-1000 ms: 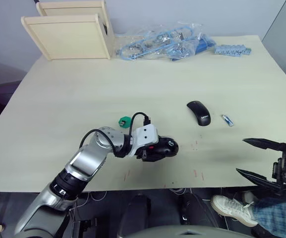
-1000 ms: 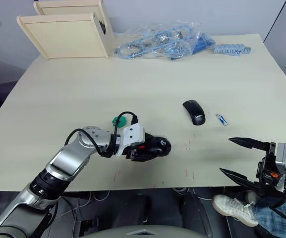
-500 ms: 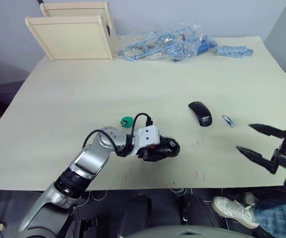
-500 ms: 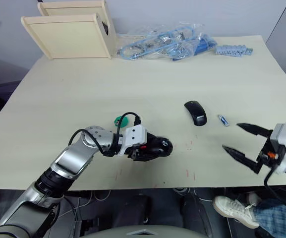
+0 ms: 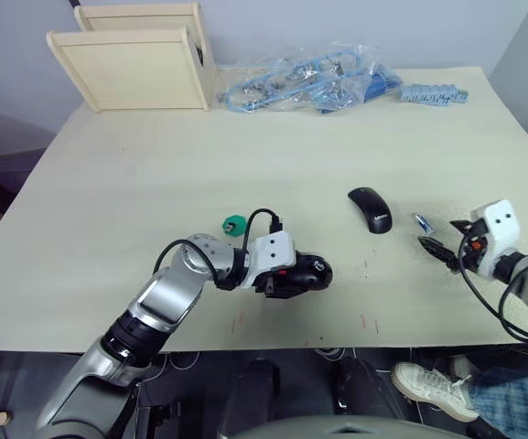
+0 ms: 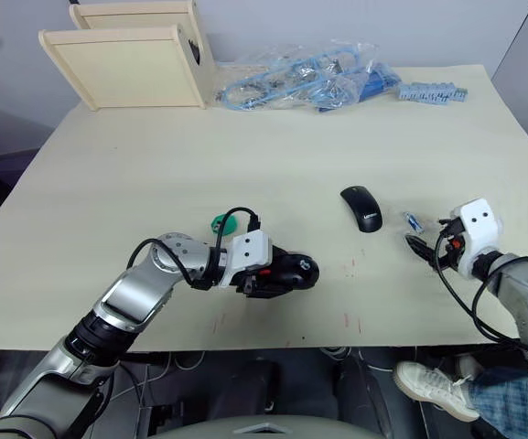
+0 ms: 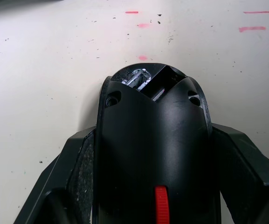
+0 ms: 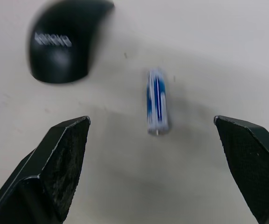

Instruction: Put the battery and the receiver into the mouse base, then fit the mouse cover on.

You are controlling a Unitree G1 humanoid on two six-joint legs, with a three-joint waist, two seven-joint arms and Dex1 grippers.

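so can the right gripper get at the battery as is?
Probably yes. The right gripper is open, its fingers either side of the battery, which lies bare on the table; the cover sits clear to one side.

Left arm (image 5: 158, 306): silver metal segments, black joint rings, black cable looping over a white wrist block (image 5: 271, 251). Right wrist block (image 6: 476, 236) white with two dark dots, black cable behind. Gripper fingers (image 8: 62, 161) black, wedge-shaped, grainy-textured pads.

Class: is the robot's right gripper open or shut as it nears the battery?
Open. The right gripper has its fingers spread wide either side of the battery, which lies flat on the table, untouched.
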